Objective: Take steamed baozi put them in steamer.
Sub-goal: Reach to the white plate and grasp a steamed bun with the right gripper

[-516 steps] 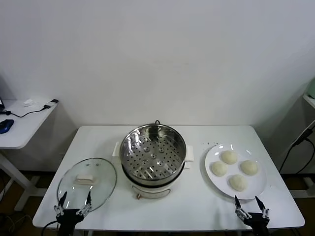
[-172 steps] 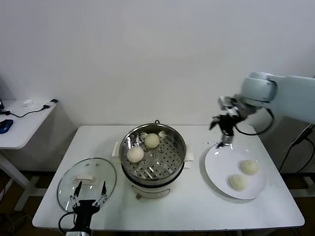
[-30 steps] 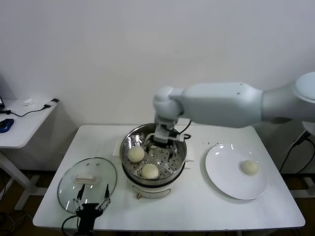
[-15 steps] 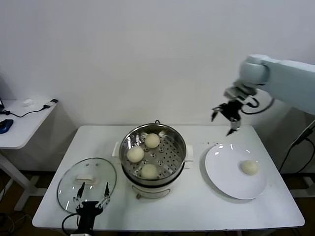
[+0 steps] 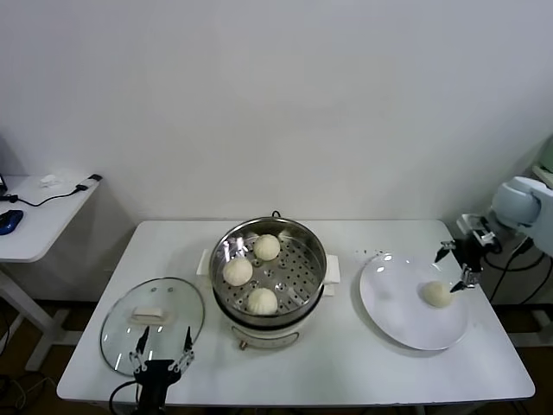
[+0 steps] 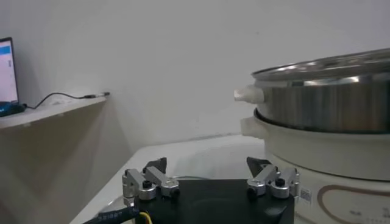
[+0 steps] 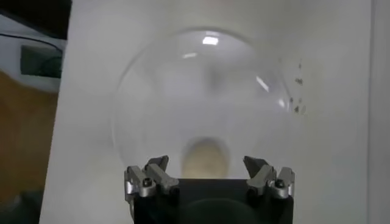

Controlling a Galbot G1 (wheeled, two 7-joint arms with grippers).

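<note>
The right pincer hangs spread and empty just beside the last smooth cream-white bun on the flat white plate; closing off-centre could dent it or nudge it along the plate. Three buns already sit in the shiny perforated steel steamer, and nothing blocks the path there, while the left pincer waits released near the round glass lid on the white tabletop.

Steamer stands open-topped at counter centre; 3 baozi occupy its basket, leaving bare perforated floor on the plate side. Glass lid lies flat on the counter's left, with the left gripper at its near edge. Plate carries 1 baozi; right gripper hangs directly over it, jaws spread. Bare counter separates steamer and plate.
</note>
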